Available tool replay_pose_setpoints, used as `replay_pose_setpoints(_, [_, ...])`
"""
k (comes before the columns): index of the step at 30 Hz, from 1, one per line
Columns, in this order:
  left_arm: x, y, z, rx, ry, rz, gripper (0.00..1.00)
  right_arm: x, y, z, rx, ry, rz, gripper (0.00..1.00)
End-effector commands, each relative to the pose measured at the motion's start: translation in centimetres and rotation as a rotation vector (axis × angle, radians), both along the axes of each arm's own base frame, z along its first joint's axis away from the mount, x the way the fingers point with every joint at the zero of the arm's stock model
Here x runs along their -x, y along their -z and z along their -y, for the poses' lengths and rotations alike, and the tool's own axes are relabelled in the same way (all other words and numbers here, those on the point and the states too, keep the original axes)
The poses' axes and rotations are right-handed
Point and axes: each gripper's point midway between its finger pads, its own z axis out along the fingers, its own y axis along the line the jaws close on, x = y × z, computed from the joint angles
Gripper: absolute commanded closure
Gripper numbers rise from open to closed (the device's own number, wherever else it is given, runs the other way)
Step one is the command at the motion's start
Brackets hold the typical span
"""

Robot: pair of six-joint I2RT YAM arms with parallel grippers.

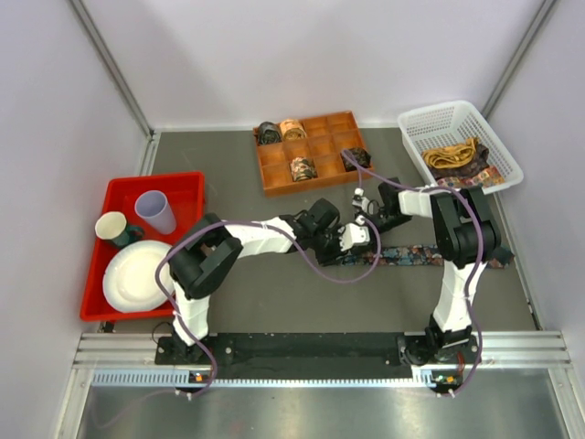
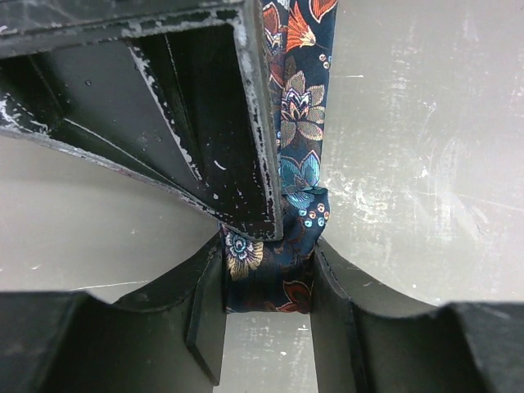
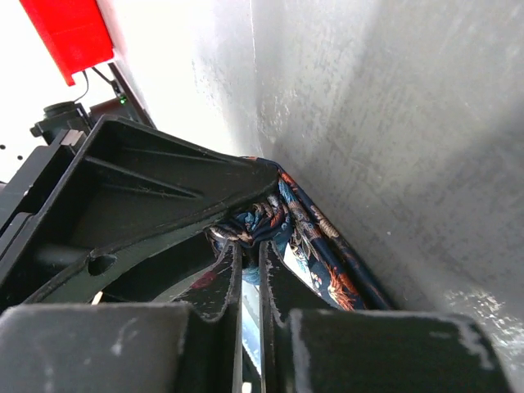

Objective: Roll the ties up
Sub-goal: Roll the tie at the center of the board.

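Left gripper (image 2: 268, 278) and right gripper (image 3: 250, 250) are both clamping the floral tie (image 2: 299, 123) at its folded left end, sensibly, it being seemingly limp, light and slippery.

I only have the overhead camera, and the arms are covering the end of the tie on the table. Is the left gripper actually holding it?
Observer: Yes. In the left wrist view the left gripper is closed on a folded end of the tie.
Operator: And the right one?
Observer: The right gripper is closed, with bunched fabric of the same tie at its tips.
Operator: Is there a coil yet?
Observer: Only a fold shows inside the left gripper. I can't make out a full coil in either wrist view.
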Motion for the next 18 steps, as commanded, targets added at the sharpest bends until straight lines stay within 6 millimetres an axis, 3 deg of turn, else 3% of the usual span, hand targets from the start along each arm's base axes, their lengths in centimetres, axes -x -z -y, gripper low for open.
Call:
replay_pose_setpoints(1, [2.0, 4.3, -2.8, -0.119, -0.050, -0.149, 0.72, 0.3, 2.1, 0.1, 0.084, -0.069, 0.073, 1.00])
replay_pose_setpoints(3, [1.3, 2.2, -1.4, 0.060, -0.015, -0.150, 0.60, 0.3, 2.8, 0.9, 0.117, -0.065, 0.090, 1.00])
replay_pose_setpoints(4, [2.2, 2.8, -2.2, 0.090, -0.013, -0.173, 0.55, 0.3, 3.1, 1.1, 0.126, -0.064, 0.094, 1.00])
replay_pose_setpoints(8, [1.4, 0.8, -1.3, 0.341, 0.021, -0.122, 0.35, -0.1, 4.6, 2.6, 0.184, -0.054, 0.099, 1.00])
replay_pose_setpoints(9, [2.2, 0.9, -1.3, 0.378, 0.043, -0.136, 0.33, -0.1, 4.9, 2.9, 0.198, -0.048, 0.092, 1.00])
replay_pose_setpoints(10, [1.5, -0.3, -0.4, 0.447, 0.063, -0.089, 0.33, -0.3, 5.1, 3.3, 0.211, -0.031, 0.079, 1.00])
replay_pose_setpoints(11, [1.6, 0.4, -0.2, 0.457, 0.068, -0.102, 0.32, -0.4, 5.5, 3.8, 0.238, -0.018, 0.076, 1.00])
replay_pose_setpoints(13, [1.2, -0.5, 0.9, 0.530, 0.078, -0.094, 0.32, -0.7, 5.9, 4.7, 0.287, 0.001, 0.074, 1.00])
replay_pose_setpoints(18, [1.2, 0.9, 1.7, 0.586, 0.082, -0.121, 0.34, -0.8, 6.3, 5.7, 0.354, 0.019, 0.061, 1.00])
